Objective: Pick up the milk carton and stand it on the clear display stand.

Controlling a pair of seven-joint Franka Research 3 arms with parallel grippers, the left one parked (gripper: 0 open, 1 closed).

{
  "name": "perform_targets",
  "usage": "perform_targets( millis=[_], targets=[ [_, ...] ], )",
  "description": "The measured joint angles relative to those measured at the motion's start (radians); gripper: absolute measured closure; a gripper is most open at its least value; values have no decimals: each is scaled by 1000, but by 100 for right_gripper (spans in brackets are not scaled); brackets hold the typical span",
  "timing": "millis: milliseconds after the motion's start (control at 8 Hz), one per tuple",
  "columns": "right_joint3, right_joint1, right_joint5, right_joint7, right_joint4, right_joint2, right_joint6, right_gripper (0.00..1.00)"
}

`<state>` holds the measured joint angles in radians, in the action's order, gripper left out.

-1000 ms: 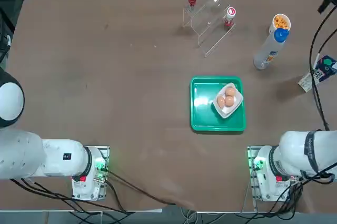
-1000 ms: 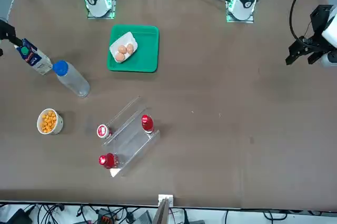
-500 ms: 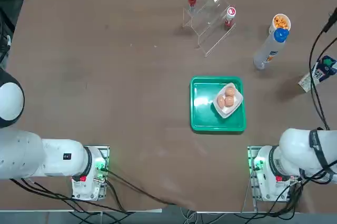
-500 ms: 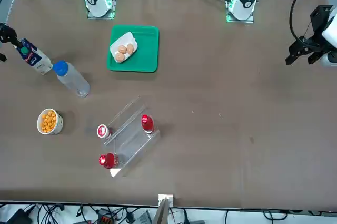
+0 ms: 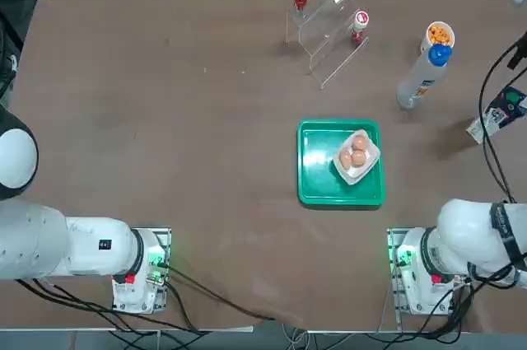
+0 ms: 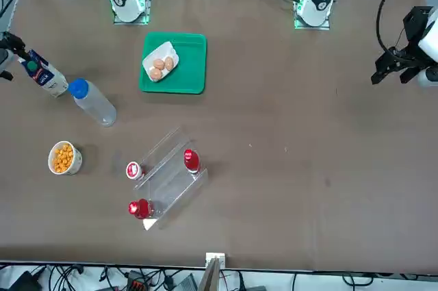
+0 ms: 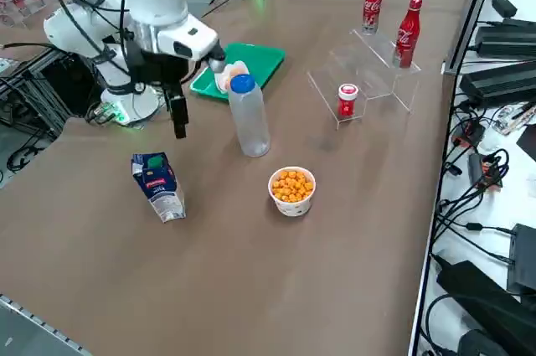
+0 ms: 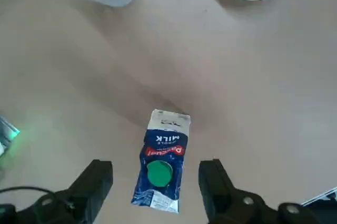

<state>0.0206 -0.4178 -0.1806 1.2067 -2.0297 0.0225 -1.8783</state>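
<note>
The milk carton (image 7: 159,186) stands upright near the table's right edge, white and dark blue with a green round cap (image 8: 159,172); it also shows in the top view (image 5: 498,113) and the front view (image 6: 42,73). My right gripper (image 7: 177,119) hovers open above it. In the wrist view the carton (image 8: 162,150) lies between the two spread fingers of the gripper (image 8: 155,168), well below them and untouched. The clear display stand (image 5: 329,33) sits at the far side of the table (image 7: 368,67), angled, with glinting edges.
A tall bottle with a blue cap (image 7: 249,117) and a cup of orange snacks (image 7: 291,188) stand between the carton and the stand. Two red bottles (image 7: 373,0) sit on the stand and a small red can (image 7: 347,99) before it. A green tray (image 5: 313,177) holds eggs.
The right gripper has drifted a little toward the table's right edge over the carton, still open. The carton has not moved.
</note>
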Motion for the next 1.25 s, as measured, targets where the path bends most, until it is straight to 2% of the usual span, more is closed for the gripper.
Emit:
perform_targets(
  millis=[500, 1250],
  targets=[
    [28, -62, 0, 149, -115, 1, -156, 0],
    [43, -80, 1, 58, -224, 52, -235, 0]
  ],
)
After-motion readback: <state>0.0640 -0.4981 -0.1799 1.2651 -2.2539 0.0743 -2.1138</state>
